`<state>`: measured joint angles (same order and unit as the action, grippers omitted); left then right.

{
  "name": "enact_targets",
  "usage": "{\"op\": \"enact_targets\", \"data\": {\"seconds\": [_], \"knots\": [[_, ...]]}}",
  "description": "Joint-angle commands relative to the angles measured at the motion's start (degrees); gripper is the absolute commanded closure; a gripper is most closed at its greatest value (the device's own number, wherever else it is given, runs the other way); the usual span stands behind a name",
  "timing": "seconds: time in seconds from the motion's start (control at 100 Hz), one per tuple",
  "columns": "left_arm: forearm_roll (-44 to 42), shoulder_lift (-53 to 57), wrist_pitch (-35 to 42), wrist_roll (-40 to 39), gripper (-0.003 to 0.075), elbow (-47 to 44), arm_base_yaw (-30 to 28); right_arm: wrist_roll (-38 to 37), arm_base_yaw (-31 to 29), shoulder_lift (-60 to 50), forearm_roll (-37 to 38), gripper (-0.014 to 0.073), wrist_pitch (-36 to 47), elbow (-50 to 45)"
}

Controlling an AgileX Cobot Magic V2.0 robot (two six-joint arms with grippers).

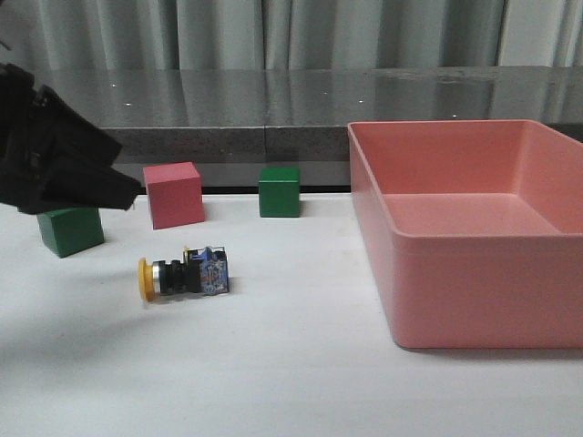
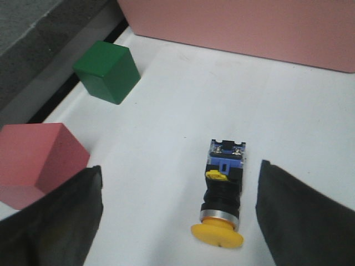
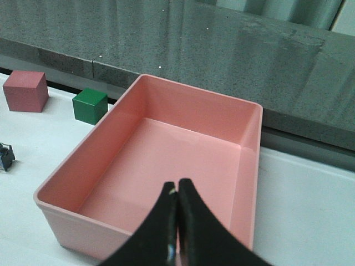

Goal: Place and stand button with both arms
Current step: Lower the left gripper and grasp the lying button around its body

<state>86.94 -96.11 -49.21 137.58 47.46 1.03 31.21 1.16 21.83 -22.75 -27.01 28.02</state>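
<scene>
The button (image 1: 180, 275) lies on its side on the white table, its yellow cap pointing left and its bluish base right. In the left wrist view the button (image 2: 223, 193) lies between my spread fingers, nearer one of them. My left gripper (image 1: 123, 193) is open and empty, hovering above and to the left of the button; it also shows in the left wrist view (image 2: 180, 213). My right gripper (image 3: 177, 191) is shut and empty, above the pink bin (image 3: 252, 166). The right arm is out of the front view.
A large pink bin (image 1: 383, 228) fills the right side. A pink cube (image 1: 173, 194), a green cube (image 1: 279, 191) behind it to the right, and another green cube (image 1: 70, 229) at the left stand near the button. A grey ledge (image 1: 291, 100) runs along the back.
</scene>
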Motion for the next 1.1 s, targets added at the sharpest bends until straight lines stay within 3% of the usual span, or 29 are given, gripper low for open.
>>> {"op": "enact_targets", "data": {"seconds": [0.0, 0.35, 0.8, 0.94, 1.09], "knots": [[4.91, -1.85, -4.95, 3.33, 0.0168, 1.64, -0.14, 0.08, -0.42, 0.22, -1.28, 0.0654, 4.65, 1.56], [12.56, -14.19, -11.91, 14.77, 0.0168, 1.64, -0.14, 0.08, -0.42, 0.22, -1.28, 0.0654, 4.71, 1.56], [14.19, -22.83, -14.47, 20.90, 0.0185, 1.64, 1.39, 0.08, -0.42, 0.22, -1.28, 0.0654, 5.22, 1.56], [14.19, -23.46, -14.37, 20.90, 0.0286, 1.64, 1.65, 0.08, -0.42, 0.22, -1.28, 0.0654, 5.22, 1.56], [14.07, -23.32, -16.13, 20.90, 0.0526, 1.64, 1.65, 0.08, -0.42, 0.22, -1.28, 0.0654, 5.22, 1.56]]}}
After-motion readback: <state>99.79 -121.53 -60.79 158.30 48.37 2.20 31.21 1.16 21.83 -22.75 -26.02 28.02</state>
